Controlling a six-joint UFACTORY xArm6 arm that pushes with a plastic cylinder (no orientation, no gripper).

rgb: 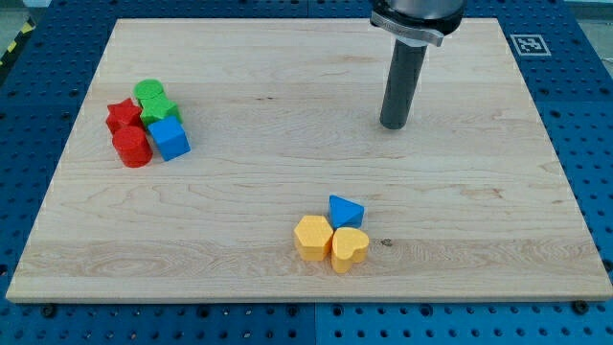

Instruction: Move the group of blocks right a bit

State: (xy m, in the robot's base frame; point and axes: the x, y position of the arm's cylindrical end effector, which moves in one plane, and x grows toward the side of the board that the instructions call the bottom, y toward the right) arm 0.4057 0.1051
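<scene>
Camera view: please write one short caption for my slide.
My tip rests on the wooden board, far from two clusters of coloured blocks.

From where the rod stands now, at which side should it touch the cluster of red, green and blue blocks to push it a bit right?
My tip cannot grip, only push. It should probably meet the cluster's left side, at the red star block and red cylinder, which form its left edge. The green blocks and blue cube sit rightward, so they would be carried along.
</scene>
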